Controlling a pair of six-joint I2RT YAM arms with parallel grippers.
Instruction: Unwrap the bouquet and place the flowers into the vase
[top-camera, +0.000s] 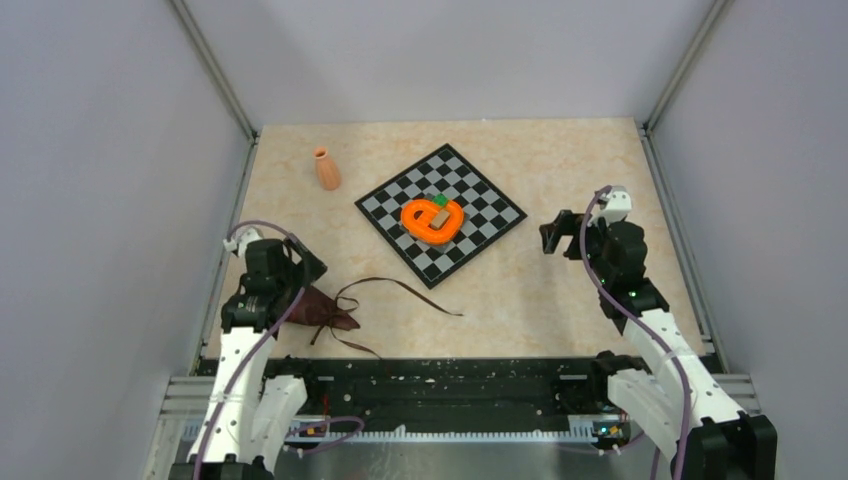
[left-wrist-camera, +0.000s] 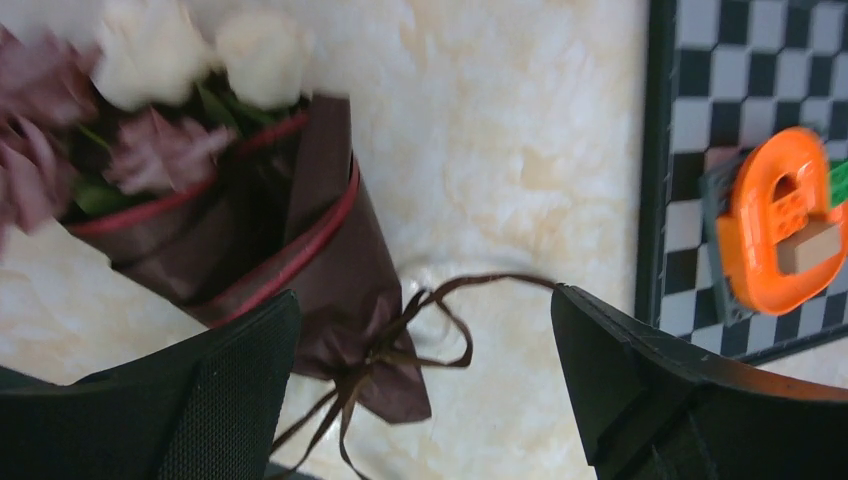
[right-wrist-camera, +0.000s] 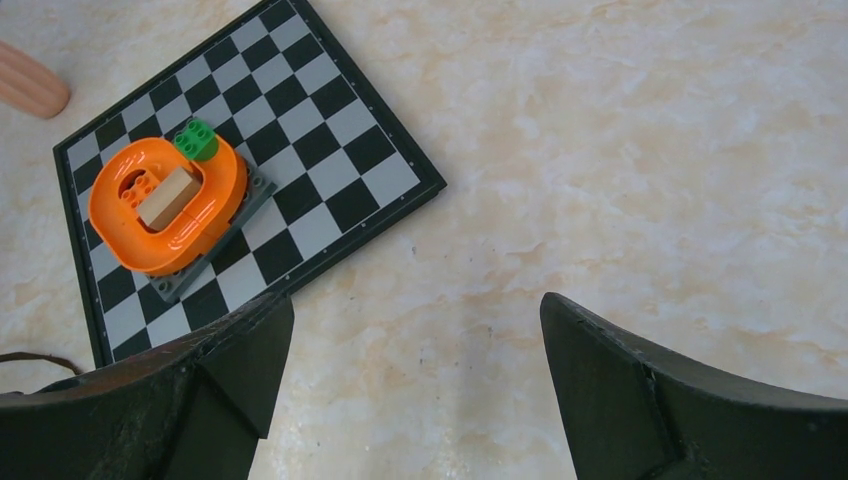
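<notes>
- The left end effector (left-wrist-camera: 424, 293) is spread as wide as it goes, and nothing is gripped by it.
- The bouquet (left-wrist-camera: 300, 250) is seen lying on the table (left-wrist-camera: 500, 120) directly beneath this end effector. It is still wrapped, with its tied tail in the gap, close to one finger (left-wrist-camera: 230, 400). Whether cloth and finger touch cannot be told.
- The flowers (left-wrist-camera: 150, 60), cream and mauve heads, are shown at the wrap's mouth, beyond the fingertips and off to one side.
- A thin ribbon (left-wrist-camera: 500, 277) is knotted round the tail, and a loose loop is trailed across the gap.
- The right end effector (right-wrist-camera: 417, 300) is spread equally wide and empty, held over bare table, well apart from the bouquet.
- A chessboard (right-wrist-camera: 330, 150) carrying an orange heart-shaped object (right-wrist-camera: 110, 225) is seen ahead of it, to one side.
- The vase (top-camera: 327, 169) is stood upright well beyond the left end effector.
</notes>
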